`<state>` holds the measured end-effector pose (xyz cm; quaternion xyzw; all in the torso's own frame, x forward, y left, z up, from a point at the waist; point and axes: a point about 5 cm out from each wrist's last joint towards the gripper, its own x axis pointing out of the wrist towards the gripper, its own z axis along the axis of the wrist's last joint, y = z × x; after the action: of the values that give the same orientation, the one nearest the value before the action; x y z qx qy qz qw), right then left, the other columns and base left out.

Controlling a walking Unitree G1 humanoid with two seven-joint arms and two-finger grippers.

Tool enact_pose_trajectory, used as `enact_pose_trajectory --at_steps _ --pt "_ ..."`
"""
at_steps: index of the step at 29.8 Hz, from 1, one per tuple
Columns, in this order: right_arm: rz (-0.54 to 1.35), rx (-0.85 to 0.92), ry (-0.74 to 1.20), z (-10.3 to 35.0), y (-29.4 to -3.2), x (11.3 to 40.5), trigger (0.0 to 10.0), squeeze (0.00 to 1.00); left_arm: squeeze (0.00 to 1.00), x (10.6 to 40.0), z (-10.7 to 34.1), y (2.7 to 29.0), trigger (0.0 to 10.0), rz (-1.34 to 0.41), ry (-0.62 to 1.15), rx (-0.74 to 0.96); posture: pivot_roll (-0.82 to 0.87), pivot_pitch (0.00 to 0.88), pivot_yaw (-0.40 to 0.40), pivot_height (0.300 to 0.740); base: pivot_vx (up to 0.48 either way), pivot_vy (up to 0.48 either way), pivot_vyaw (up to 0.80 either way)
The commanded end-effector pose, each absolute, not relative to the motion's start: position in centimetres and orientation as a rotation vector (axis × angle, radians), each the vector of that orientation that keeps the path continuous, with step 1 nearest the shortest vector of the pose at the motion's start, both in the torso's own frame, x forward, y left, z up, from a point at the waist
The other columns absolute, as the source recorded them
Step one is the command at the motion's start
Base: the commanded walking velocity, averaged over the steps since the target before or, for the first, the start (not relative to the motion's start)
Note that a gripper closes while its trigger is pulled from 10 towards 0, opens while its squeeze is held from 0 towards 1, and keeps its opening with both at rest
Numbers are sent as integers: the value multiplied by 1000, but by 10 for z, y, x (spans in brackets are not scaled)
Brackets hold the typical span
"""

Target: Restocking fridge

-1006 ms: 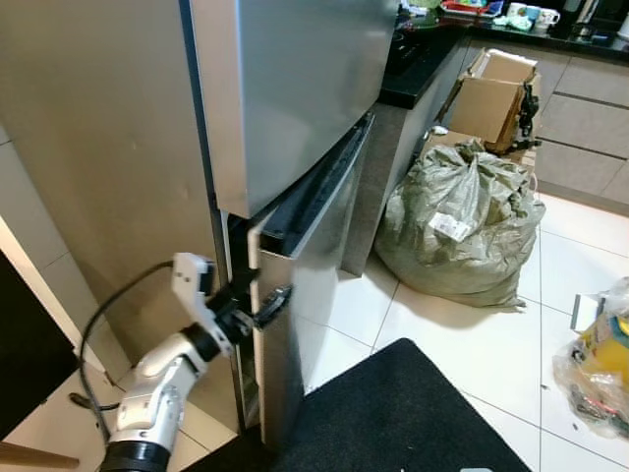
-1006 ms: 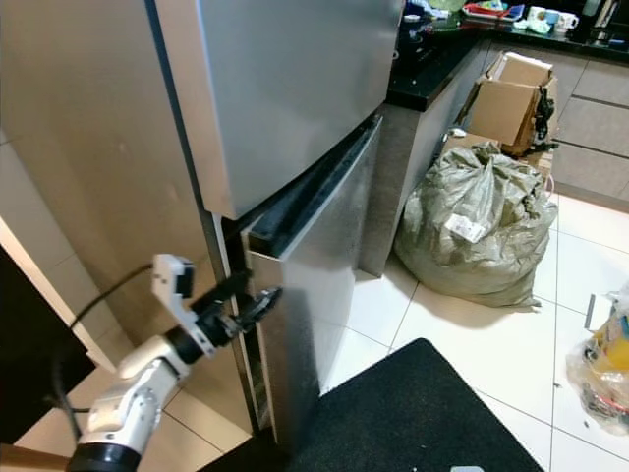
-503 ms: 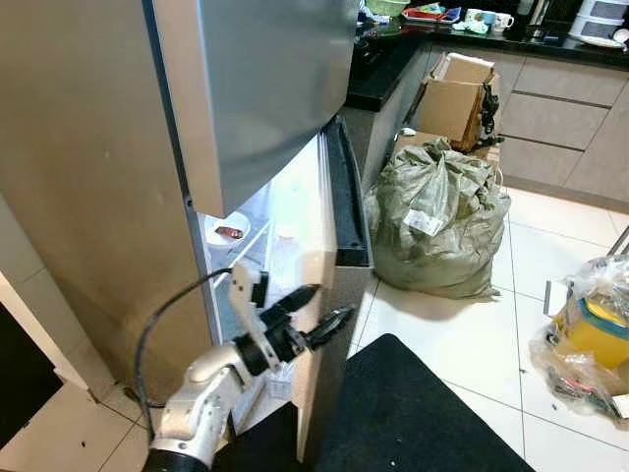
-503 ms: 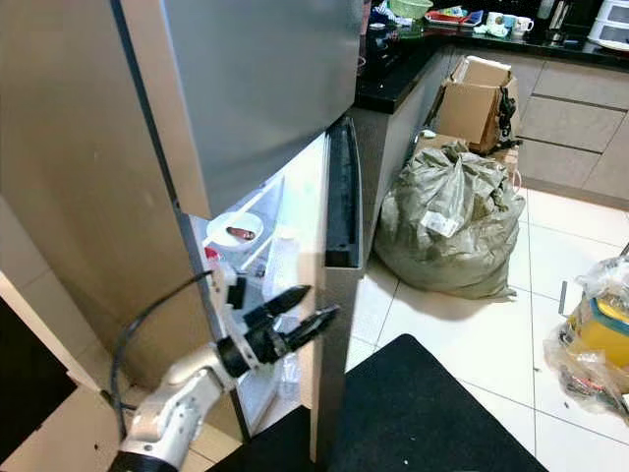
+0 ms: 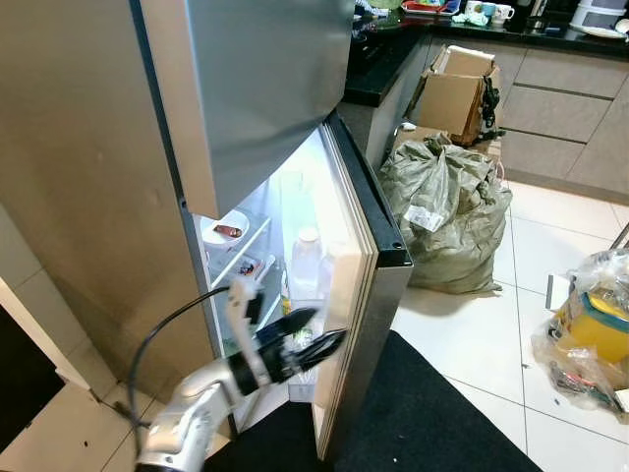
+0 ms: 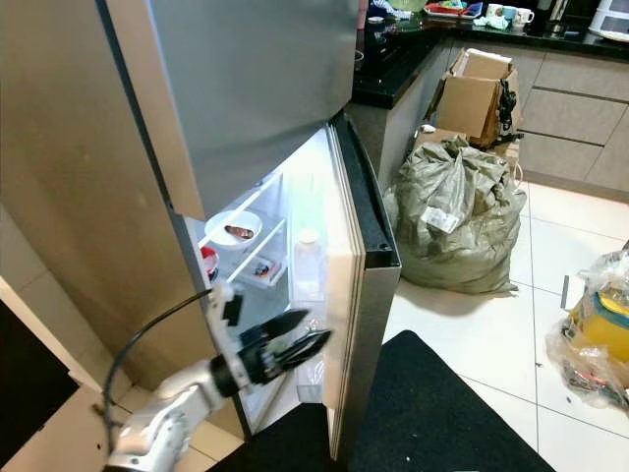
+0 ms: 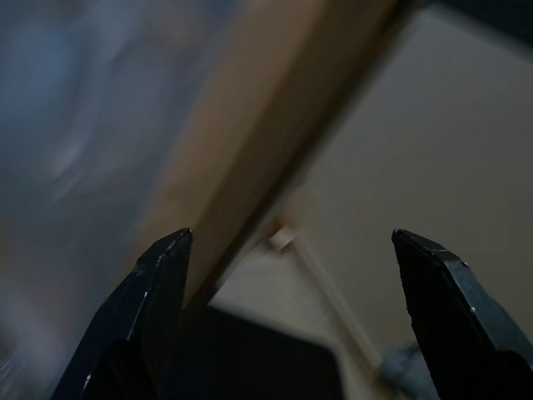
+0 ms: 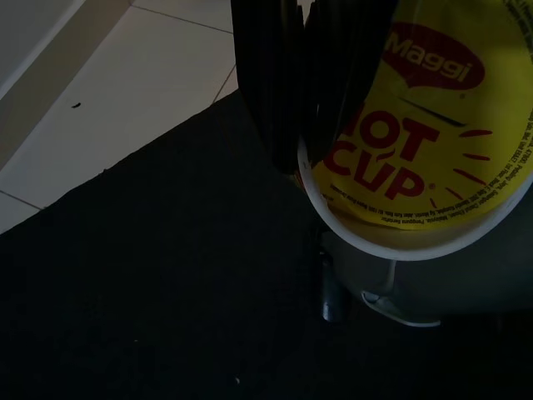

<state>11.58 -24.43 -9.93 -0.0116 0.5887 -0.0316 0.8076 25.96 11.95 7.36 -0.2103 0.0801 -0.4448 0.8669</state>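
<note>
The steel fridge's lower door stands wide open, and the lit inside shows a white plate with food on a shelf. A clear bottle stands in the door rack. My left gripper is open, low at the inner side of the door. In the left wrist view its fingers are spread, with the blurred door edge between them. My right gripper is shut on a yellow Maggi Hot Cup noodle cup, held above the black mat.
The black mat lies on white tiles before the fridge. A full grey-green sack and cardboard boxes stand by the dark counter to the right. A plastic bag with a yellow item sits at the far right.
The lower door went from barely ajar to wide open, with my left gripper following its edge outward. The camera also shifted right.
</note>
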Motion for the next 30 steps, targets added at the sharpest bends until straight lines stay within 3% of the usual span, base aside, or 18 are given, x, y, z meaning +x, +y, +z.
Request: enact_pose_trajectory --at_steps 1,10,21,25,30 --pt "-50 -21 1263 -101 -241 113 10000 0 0 257 56 130 10000 -856 230 -391 8 44 -19 740 0 0 0" --pt "19 -73 1224 -99 -235 122 10000 0 0 238 -4 159 10000 -581 438 -387 6 46 -14 740 0 0 0" --pt "150 -160 1153 -95 -226 138 10000 0 0 174 -71 180 10000 -295 761 -355 0 40 -6 740 0 0 0" --pt "202 -161 1149 -96 -219 139 10000 0 0 139 -91 189 10000 -179 910 -338 -3 25 -3 740 0 0 789" --pt "226 -163 1148 -96 -216 140 10000 0 0 118 -100 189 10000 -165 984 -337 -3 25 -3 740 0 0 786"
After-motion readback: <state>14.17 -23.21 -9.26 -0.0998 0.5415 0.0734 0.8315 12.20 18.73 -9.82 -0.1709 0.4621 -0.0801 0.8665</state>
